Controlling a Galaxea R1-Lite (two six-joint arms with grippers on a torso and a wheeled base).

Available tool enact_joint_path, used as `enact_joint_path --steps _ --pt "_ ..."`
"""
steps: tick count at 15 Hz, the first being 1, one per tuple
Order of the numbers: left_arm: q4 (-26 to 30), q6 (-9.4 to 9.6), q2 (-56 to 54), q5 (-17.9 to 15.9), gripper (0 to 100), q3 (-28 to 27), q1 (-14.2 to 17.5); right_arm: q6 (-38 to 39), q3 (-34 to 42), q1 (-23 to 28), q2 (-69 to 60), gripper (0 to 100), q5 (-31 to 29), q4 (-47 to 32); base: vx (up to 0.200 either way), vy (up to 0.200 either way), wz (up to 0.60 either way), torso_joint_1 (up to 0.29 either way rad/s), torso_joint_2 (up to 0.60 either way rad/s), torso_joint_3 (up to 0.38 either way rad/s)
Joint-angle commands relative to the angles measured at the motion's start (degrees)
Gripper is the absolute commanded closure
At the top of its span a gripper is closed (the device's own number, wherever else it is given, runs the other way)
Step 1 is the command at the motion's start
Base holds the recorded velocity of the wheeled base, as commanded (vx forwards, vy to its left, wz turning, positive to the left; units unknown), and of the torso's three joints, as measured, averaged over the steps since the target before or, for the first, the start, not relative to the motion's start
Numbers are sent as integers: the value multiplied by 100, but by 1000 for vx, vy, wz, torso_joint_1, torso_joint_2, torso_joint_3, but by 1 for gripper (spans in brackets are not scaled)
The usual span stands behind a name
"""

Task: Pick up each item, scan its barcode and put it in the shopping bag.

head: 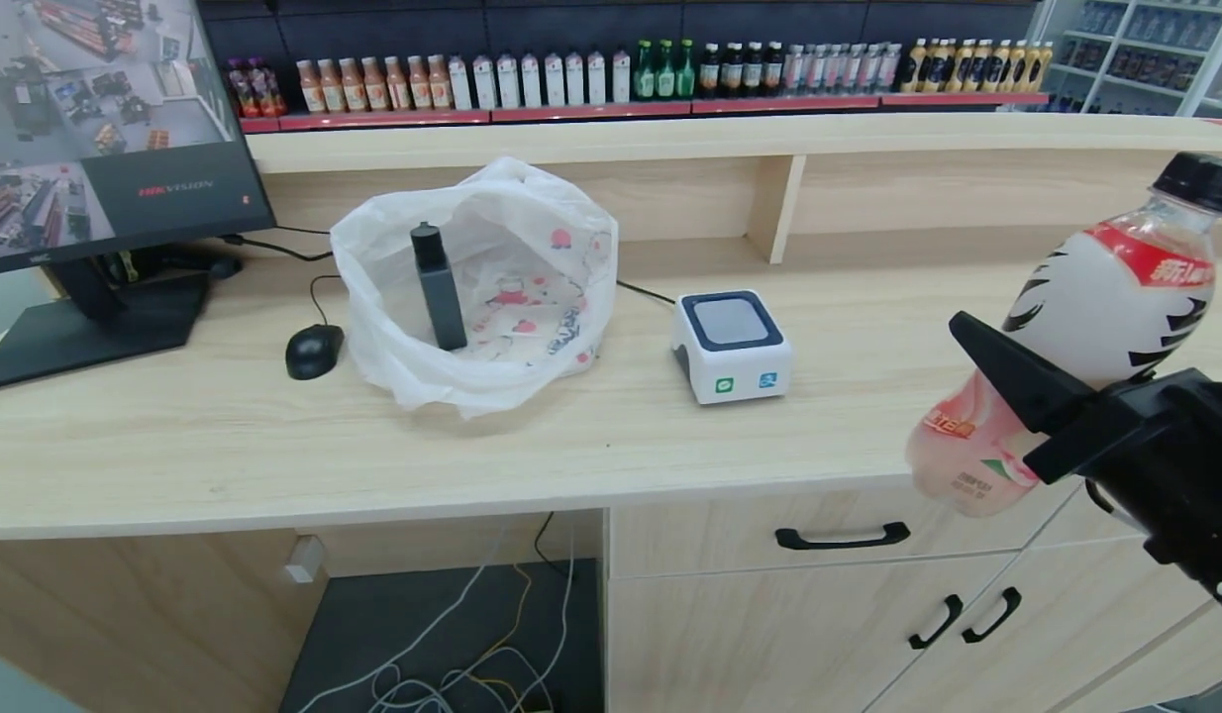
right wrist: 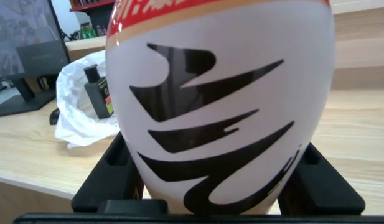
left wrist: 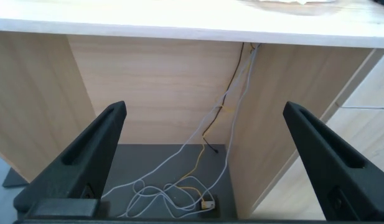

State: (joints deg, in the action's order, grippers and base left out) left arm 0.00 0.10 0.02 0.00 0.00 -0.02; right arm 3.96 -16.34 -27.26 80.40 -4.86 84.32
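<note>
Right jaws: clenched on the drink bottle (head: 1116, 287), gripping its middle. The bottle is tilted, black cap up, pink base down, and held in the air off the front edge of the worktop (head: 225, 436).

Left jaws: released, spread wide, nothing between them. They sit low, facing the recess under the worktop, with loose cables (left wrist: 179, 186) beyond.

Shopping bag (head: 561, 228): stands open on the worktop, well to the left of the right jaws. Contents: one dark grey bottle (head: 439, 292), nearly upright.

Scanner (head: 732, 347): on the worktop between the bag and the right jaws, apart from both.
</note>
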Motion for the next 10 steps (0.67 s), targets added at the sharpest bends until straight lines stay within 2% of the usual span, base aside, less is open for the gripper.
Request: enact_joint_path --steps 1,5,10 --pt "0 17 -2 0 0 0 -6 -1 -45 -34 99 100 3 -4 0 0 0 0 0 0" --pt "0 8 -2 0 0 0 -6 -1 -476 -210 512 100 -6 5 0 0 0 0 0 0" --pt "0 8 -2 0 0 0 -6 395 -1601 -843 1268 100 -129 -47 0 0 0 0 0 0"
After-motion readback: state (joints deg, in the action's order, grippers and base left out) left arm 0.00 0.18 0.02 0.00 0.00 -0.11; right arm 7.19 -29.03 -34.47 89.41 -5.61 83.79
